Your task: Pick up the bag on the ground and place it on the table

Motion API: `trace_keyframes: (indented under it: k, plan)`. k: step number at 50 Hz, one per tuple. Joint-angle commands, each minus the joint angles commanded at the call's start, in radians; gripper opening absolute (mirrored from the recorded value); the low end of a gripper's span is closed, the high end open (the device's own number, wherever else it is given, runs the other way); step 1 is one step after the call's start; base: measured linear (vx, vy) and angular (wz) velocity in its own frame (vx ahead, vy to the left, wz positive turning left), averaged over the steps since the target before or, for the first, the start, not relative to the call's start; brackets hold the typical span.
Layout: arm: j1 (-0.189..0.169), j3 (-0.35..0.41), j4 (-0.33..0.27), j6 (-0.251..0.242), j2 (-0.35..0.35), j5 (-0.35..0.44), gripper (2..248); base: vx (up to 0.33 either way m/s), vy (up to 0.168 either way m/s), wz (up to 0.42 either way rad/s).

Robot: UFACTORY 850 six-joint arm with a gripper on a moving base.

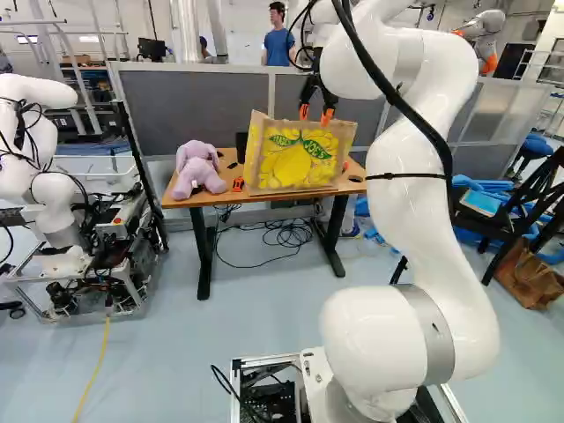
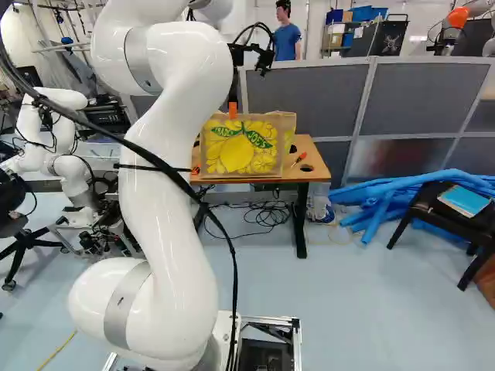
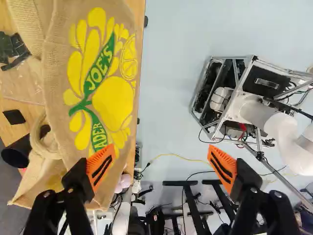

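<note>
The gripper [image 3: 162,159] has its 2 fingers wide apart, clamping nothing, and the bag [image 1: 300,159] is upright on the table [image 1: 231,197], so a snagged finger could probably drag it off the front edge. Purple plush [image 1: 196,169] beside it, grey partition [image 2: 321,97] behind.

Bag [image 1: 304,166] on table [image 1: 220,199] — toy [image 1: 198,170] at its left, partition [image 1: 194,101] behind.

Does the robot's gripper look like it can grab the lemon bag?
Probably yes: the gripper is open, close to the bag's top, and I see nothing blocking the way.
</note>
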Motion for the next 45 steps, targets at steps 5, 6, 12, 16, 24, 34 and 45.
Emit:
trace_keyframes:
  k: [5, 6, 12, 16, 24, 34, 45]
  plan:
    - [0.000, 0.000, 0.000, 0.000, 0.000, 0.000, 247, -0.124, 0.003, 0.007]
    - [0.000, 0.000, 0.000, 0.000, 0.000, 0.000, 247, -0.116, 0.000, 0.011]
    - [0.000, 0.000, 0.000, 0.000, 0.000, 0.000, 247, -0.114, -0.002, 0.004]
    - [0.000, 0.000, 0.000, 0.000, 0.000, 0.000, 247, -0.111, 0.002, 0.005]
    - [0.000, 0.000, 0.000, 0.000, 0.000, 0.000, 247, -0.116, 0.001, 0.007]
    - [0.000, 0.000, 0.000, 0.000, 0.000, 0.000, 247, -0.109, -0.001, 0.004]
    - [0.000, 0.000, 0.000, 0.000, 0.000, 0.000, 247, -0.012, 0.001, 0.002]
